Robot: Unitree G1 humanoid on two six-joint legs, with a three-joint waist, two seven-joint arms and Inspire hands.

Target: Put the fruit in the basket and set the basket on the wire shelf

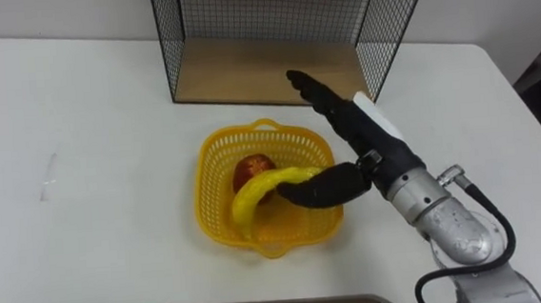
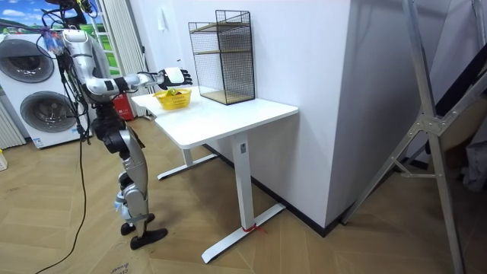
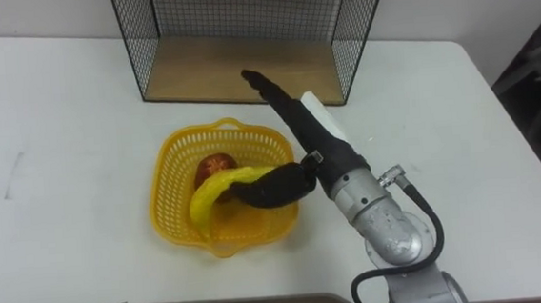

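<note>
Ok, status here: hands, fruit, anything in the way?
Right hand open over yellow basket, thumb against banana. Banana and red apple in basket. Basket on table before wire shelf, nothing on table between.

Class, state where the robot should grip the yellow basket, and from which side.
Probably the raised tab on the near rim of the yellow basket, from the robot's side: it is clear of the banana and apple, and the wire shelf opens ahead.

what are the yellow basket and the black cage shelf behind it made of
The basket looks like moulded plastic: uniform bright yellow, a slight gloss, lattice walls and a thick smooth rim. The wire shelf appears to be thin black metal wire in a fine grid. Its floor board looks like wood or wood-effect panel: matte and brown.
</note>
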